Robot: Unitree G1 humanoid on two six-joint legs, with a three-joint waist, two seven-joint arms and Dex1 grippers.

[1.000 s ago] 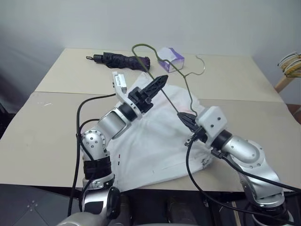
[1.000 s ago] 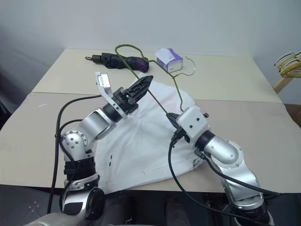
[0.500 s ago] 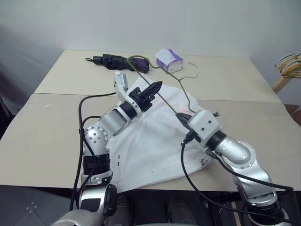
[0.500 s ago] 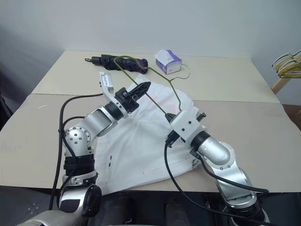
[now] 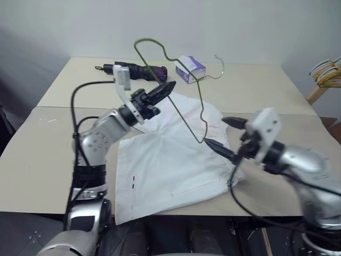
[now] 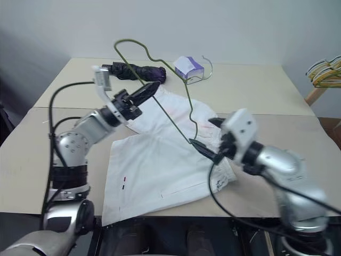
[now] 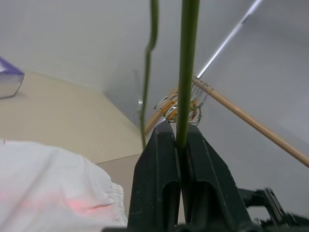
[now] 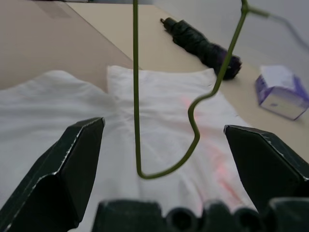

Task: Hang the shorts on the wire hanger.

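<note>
Released by the now wide right gripper (image 5: 226, 136), 1 wire hanger (image 5: 184, 114) hangs pinched in the left gripper (image 5: 165, 89) above 1 shorts (image 5: 170, 160).

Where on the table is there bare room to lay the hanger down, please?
Free: the near-left table beside the shorts, and the far right past the tissue box. Crowded: the far middle, with the umbrella, the box and the hanger.

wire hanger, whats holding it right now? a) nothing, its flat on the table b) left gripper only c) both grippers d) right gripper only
b: the left gripper is shut on the wire hanger, lifted above the shorts, while the right gripper stands wide open with the wire loose between its fingers.
</note>
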